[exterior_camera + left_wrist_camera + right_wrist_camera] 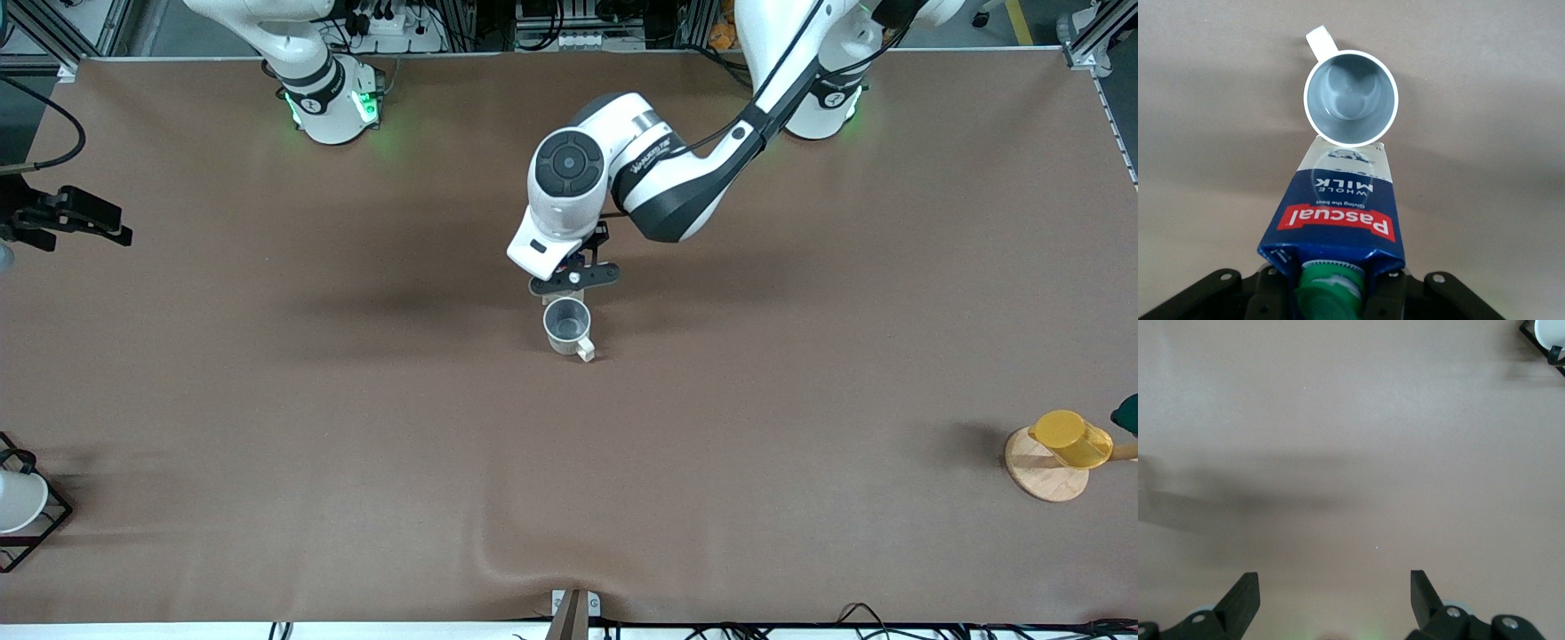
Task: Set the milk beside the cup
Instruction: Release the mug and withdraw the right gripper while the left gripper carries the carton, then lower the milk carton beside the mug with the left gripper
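My left gripper (573, 277) is over the middle of the table, shut on the top of the milk (1338, 213), a dark blue carton with a green cap and a red label. The carton hangs upright just beside the cup (567, 325), on the side farther from the front camera. The cup is a cream mug with a grey inside and a small handle, and it also shows in the left wrist view (1350, 99). In the front view the gripper hides most of the carton. I cannot tell if the carton's base touches the table. My right gripper (1335, 593) is open and empty above bare table.
A yellow cup (1071, 438) hangs on a wooden mug stand with a round base at the left arm's end. A black wire rack (36, 533) with a white cup (18, 500) stands at the right arm's end. A black device (71, 216) juts in at that end.
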